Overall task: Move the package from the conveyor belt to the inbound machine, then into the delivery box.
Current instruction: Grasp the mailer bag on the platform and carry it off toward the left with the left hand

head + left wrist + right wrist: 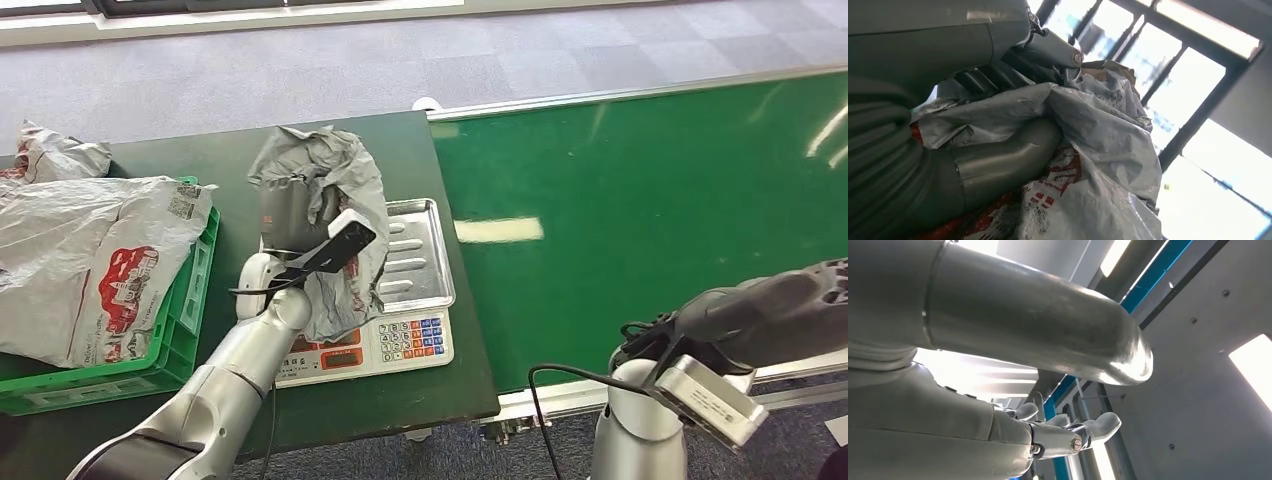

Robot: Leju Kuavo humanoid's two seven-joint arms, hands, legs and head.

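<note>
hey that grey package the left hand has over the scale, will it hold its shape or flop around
Likely floppy: the grey package is crumpled film, sagging around the left hand. Probably light, since it bunches loosely. Its glossy wrinkled skin may slip in the fingers.

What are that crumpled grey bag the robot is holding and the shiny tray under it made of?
The crumpled grey package in the left hand looks like thin plastic film: soft creases, slight sheen. The ribbed silver tray on the scale seems to be stainless steel, judging by its bright reflective surface.

packages: 3 | scale: 1 | green crate: 1 | conveyor belt: 1
</note>
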